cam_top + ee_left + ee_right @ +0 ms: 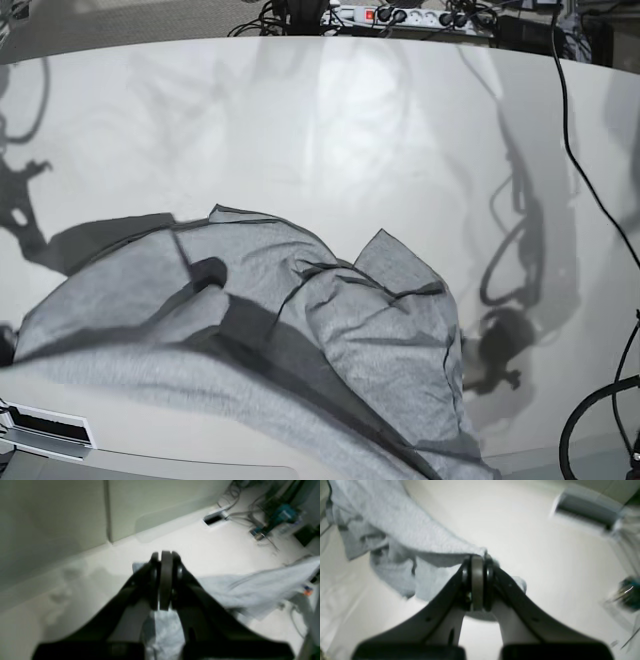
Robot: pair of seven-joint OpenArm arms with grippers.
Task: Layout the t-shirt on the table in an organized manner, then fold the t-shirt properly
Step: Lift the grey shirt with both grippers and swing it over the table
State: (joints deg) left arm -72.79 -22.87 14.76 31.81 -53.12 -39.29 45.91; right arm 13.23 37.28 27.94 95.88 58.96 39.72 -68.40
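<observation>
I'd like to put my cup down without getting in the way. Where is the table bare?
The far half of the table is bare, from the t-shirt back to the power strip beyond the far edge. A bare strip also runs right of the shirt to the black cable. The near middle and left are crowded with cloth.

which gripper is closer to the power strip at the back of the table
Cannot tell. Both the left gripper and right gripper are shut on the t-shirt at the near edge, far from the power strip.
</observation>
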